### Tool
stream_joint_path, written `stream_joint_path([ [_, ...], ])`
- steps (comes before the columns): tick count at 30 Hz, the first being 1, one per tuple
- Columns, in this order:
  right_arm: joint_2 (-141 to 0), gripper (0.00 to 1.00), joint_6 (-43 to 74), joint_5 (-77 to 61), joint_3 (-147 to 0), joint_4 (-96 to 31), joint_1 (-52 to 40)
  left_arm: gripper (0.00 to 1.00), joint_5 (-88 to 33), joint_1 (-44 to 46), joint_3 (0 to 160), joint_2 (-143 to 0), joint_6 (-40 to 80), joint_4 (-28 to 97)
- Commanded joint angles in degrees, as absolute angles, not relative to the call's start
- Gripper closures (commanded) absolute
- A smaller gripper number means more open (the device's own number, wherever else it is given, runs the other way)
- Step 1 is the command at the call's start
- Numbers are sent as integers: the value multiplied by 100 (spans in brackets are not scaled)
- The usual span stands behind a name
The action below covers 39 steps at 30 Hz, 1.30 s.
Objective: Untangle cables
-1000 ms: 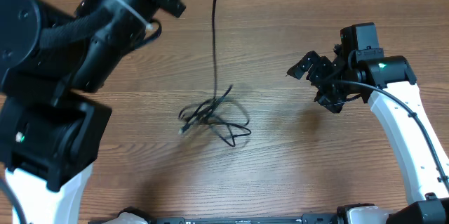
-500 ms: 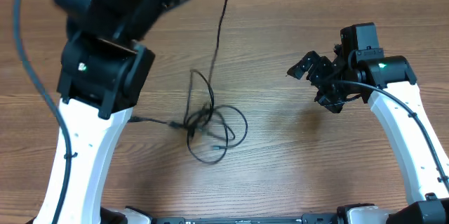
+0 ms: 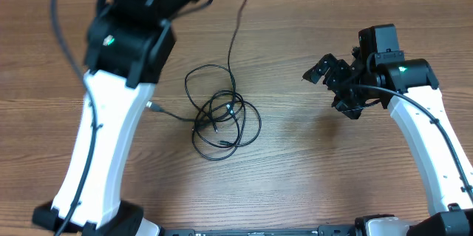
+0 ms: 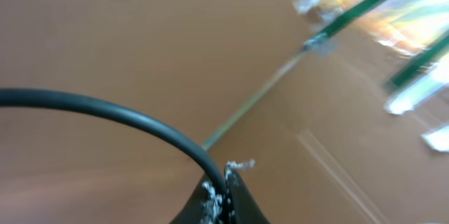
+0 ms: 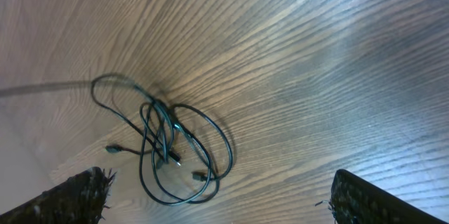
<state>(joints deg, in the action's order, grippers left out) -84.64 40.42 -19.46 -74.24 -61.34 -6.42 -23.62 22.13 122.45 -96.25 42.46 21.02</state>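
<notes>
Left gripper (image 4: 223, 194): jaws shut tight, pinching one black strand between the tips.
Held strand (image 3: 233, 32): ran from those jaws down to the knot; long axis approx. straight, jaws to pile.
Cables (image 3: 220, 121): loose looped tangle lying on table (image 3: 318, 184), below the left jaws, well apart.
Right gripper (image 3: 330, 75): jaws wide open, empty; tangle lay ahead of them, toward their left finger, not touching.
Nearer arm: left, prob., as only it had contact.
</notes>
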Motion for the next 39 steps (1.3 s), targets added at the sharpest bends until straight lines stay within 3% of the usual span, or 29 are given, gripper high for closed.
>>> stream_joint_path([
  [1,-8414,0,4001,-1907,-7498,-6121,-631,96,-3269,2147,12368,-9411,5426,1],
  [4,-8414,0,4001,-1907,-7498,-6121,-631,96,-3055,2016,12407,-9330,5994,-1833],
  [6,-8414,0,4001,-1907,-7498,-6121,-631,96,-3013,1935,12429,-9258,6023,-1828],
  [11,-8414,0,4001,-1907,-7498,-6121,-631,96,-3142,1837,12429,-9174,4993,604],
  [14,-8414,0,4001,-1907,-7498,-6121,-631,96,-2534,1848,12422,-9253,4504,2801],
  [18,-8414,0,4001,-1907,-7498,-6121,-631,96,-1911,1876,12422,-9542,4401,4578],
  [23,-8414,0,4001,-1907,-7498,-6121,-631,96,-1614,1876,12422,-9819,3815,5739],
  [32,-8414,0,4001,-1907,-7498,-6121,-631,96,1518,1865,12416,-9929,3597,7376],
  [39,-8414,0,4001,-1907,-7498,-6121,-631,96,2091,1865,12374,-10215,3422,7822],
])
